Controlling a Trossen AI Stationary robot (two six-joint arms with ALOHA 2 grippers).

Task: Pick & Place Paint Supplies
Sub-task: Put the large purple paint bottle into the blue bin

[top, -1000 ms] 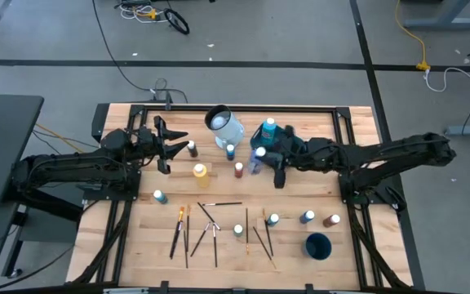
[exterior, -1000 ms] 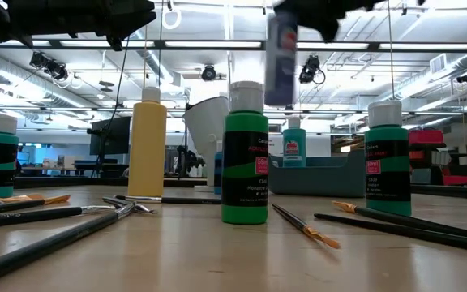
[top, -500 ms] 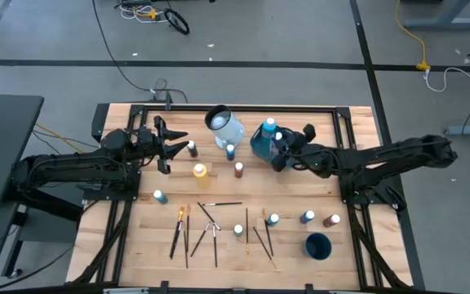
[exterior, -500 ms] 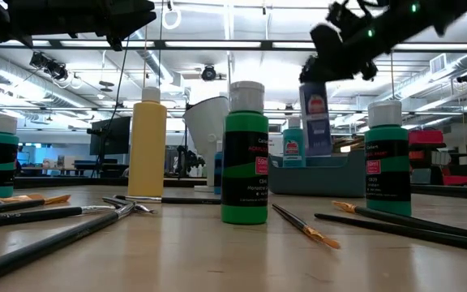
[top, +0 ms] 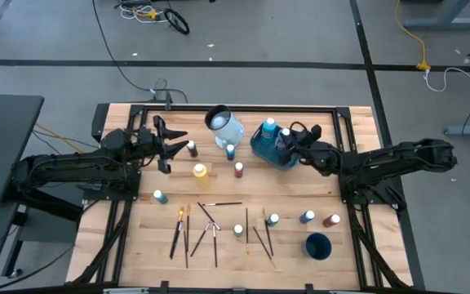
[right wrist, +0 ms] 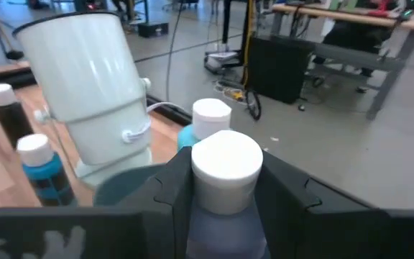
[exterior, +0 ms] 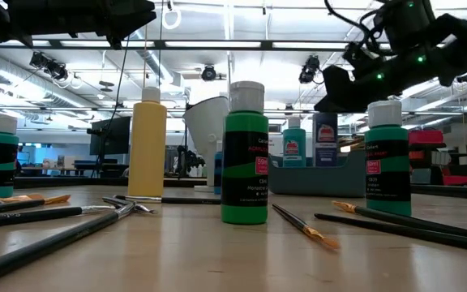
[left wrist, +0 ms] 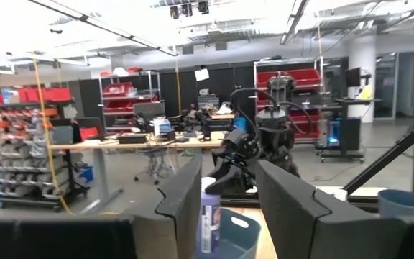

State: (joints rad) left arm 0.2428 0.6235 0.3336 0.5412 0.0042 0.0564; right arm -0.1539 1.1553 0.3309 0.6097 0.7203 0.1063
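High view: right hand (top: 286, 140) over the teal tub (top: 261, 149) at the tabletop's (top: 137, 237) far middle, clenched on a blue bottle (top: 283, 137) by its body, white cap up, just beside a teal bottle (top: 269, 126) standing in the tub. Right wrist view: same blue bottle (right wrist: 226, 188) squeezed between both fingers (right wrist: 172, 188), teal bottle (right wrist: 208, 119) just behind, pale jug (right wrist: 92, 79) tilted beyond the tub. Low view: blue bottle (exterior: 326, 139) upright, lower part hidden behind the tub wall (exterior: 314, 175), right hand (exterior: 336, 88) above it. Left hand (top: 168, 140) raised over the far left of the tabletop, released, holding nothing, near a brown bottle (top: 192, 148). Left wrist view: fingers (left wrist: 185, 198) parted. Yellow bottle (top: 200, 171) near the tabletop's middle, a small blue bottle (top: 230, 151) and a red-brown one (top: 238, 169) between jug (top: 223, 126) and yellow bottle. Teal bottle (top: 159, 196) at the left, three more white-capped bottles (top: 273, 219) along the right front, one (top: 238, 230) among the brushes (top: 211, 230) scattered across the front middle. Dark blue cup (top: 318, 246) at the front right corner.
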